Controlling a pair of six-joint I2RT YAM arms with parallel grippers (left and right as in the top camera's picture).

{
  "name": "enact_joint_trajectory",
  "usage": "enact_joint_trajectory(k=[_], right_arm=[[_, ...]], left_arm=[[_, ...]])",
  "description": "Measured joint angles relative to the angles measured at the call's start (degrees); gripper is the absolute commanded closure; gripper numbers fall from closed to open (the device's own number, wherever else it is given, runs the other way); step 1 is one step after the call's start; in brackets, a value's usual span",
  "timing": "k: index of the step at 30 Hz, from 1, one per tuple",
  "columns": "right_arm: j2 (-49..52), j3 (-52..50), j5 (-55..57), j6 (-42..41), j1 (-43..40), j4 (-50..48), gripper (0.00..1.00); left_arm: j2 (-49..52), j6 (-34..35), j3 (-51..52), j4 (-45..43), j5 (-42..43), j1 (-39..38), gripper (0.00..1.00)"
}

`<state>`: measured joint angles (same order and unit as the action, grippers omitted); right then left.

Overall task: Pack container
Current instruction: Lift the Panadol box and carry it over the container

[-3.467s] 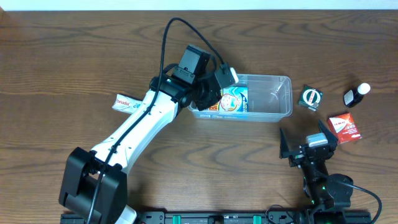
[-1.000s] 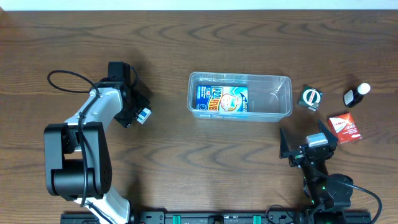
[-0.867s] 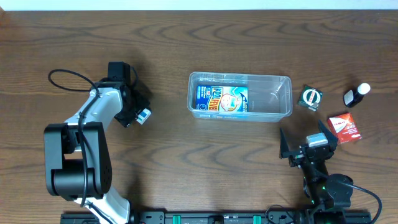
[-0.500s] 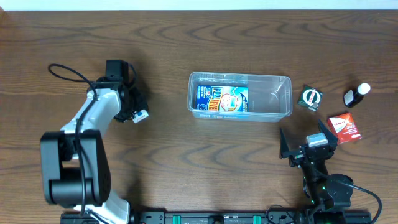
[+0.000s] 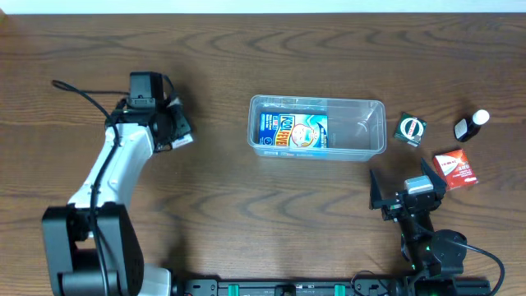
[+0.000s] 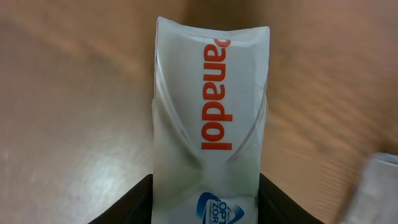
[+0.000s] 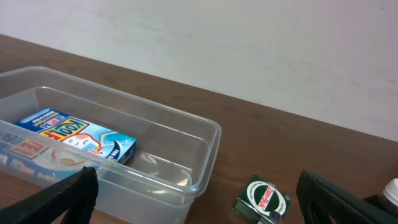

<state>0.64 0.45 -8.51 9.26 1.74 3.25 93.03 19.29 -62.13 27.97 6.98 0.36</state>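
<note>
Left claw [image 5: 176, 135] pinches the Panadol box [image 6: 211, 124] at nine o'clock; next, I think, carry it into the container [image 5: 317, 99]; right claw [image 5: 401, 178] is spread.

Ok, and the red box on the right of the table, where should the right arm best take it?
Probably from above, across its narrower width. The red box lies flat on the table, slightly turned, with nothing touching it, so the open right gripper could come straight down with its jaws rotated to match the box's angle.
</note>
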Motion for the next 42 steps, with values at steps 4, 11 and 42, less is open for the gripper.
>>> enact_joint_trajectory(k=[4,11,42], right_arm=[[0.00,0.00,0.00,0.00,0.00,0.00,0.01],[0.00,0.00,0.02,0.00,0.00,0.00,0.01],[0.00,0.00,0.00,0.00,0.00,0.00,0.01]], left_arm=[[-4.00,-4.42,-1.55,-2.91,1.86,-2.43,0.53],[-11.06,-13.11,-2.16,-10.23,5.16,-9.38,0.53],[1.53,-62.99,-2.23,-14.69,9.81,-30.21,0.53]])
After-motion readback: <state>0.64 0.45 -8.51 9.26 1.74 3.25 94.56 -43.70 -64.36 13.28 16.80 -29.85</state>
